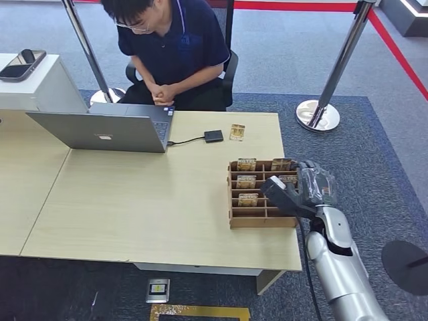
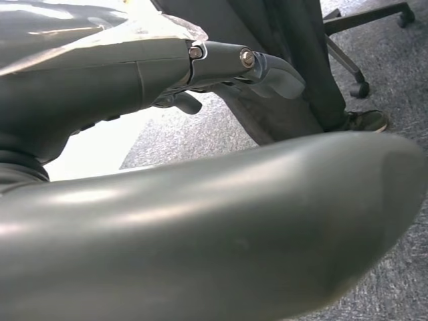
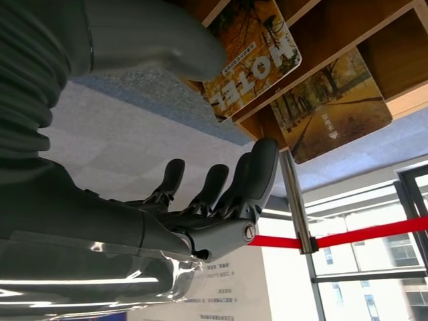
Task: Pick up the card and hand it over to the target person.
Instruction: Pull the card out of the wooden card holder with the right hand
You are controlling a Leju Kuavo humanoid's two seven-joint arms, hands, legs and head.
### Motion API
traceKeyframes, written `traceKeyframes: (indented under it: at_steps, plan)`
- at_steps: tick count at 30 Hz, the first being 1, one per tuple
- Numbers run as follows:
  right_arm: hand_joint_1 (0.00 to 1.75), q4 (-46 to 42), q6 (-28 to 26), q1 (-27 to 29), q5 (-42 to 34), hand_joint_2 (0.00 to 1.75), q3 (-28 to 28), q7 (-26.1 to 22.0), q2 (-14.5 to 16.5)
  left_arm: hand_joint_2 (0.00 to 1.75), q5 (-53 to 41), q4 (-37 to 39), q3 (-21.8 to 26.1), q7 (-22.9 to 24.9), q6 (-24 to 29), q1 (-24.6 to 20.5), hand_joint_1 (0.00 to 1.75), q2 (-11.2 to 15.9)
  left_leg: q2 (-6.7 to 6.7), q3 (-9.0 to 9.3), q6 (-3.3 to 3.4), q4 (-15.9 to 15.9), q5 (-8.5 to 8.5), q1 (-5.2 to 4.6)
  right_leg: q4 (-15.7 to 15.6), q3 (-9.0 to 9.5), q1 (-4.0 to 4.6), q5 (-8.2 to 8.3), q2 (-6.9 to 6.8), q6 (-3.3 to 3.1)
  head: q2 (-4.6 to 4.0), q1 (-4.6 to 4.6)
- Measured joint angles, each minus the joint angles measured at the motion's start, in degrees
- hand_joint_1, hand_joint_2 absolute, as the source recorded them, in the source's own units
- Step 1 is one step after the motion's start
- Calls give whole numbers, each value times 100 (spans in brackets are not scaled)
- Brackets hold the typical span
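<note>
A pale wooden table (image 1: pixel 151 200) carries one slotted wooden rack (image 1: pixel 262 194), one open grey laptop (image 1: pixel 101 130), one small black box (image 1: pixel 213 136) joined to the laptop by a cable, and one loose card (image 1: pixel 237 132) lying flat just beside that box. Five cards stand in the rack as counted from the head view: two in the far row, two in the next, one nearer. One person (image 1: pixel 171 47) sits behind the table, hands clasped at its far edge. Two stanchions hold a red belt behind. The right hand (image 1: pixel 297 187) reaches over the rack's right end; in the right wrist view its thumb (image 3: pixel 166 47) lies against the edge of the card printed "HOTEL" (image 3: pixel 255 57), while the dark fingers (image 3: pixel 252 174) are spread and slightly curled, apart from it and from the second card (image 3: pixel 330 107) beside it, so nothing is clasped. The left hand (image 2: pixel 212 67) hangs below table level, fingers loosely extended, touching nothing.
</note>
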Motion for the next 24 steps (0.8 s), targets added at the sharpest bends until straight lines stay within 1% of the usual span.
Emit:
traceKeyframes:
  at_steps: [4, 24]
  plan:
    - [75, 44, 28, 5, 43, 175, 29, 86, 39, 0, -32, -2, -23, -5, -16, -1, 0, -1, 1, -1, -1, -1, 1, 0, 0, -2, 0, 1, 0, -1, 0, 0]
    - [73, 140, 33, 175, 55, 175, 54, 134, 42, 0, -104, -2, -83, -61, -51, 5, 0, 19, -5, 3, -1, -3, 1, 1, -3, 4, 1, 0, -5, 0, 0, 0]
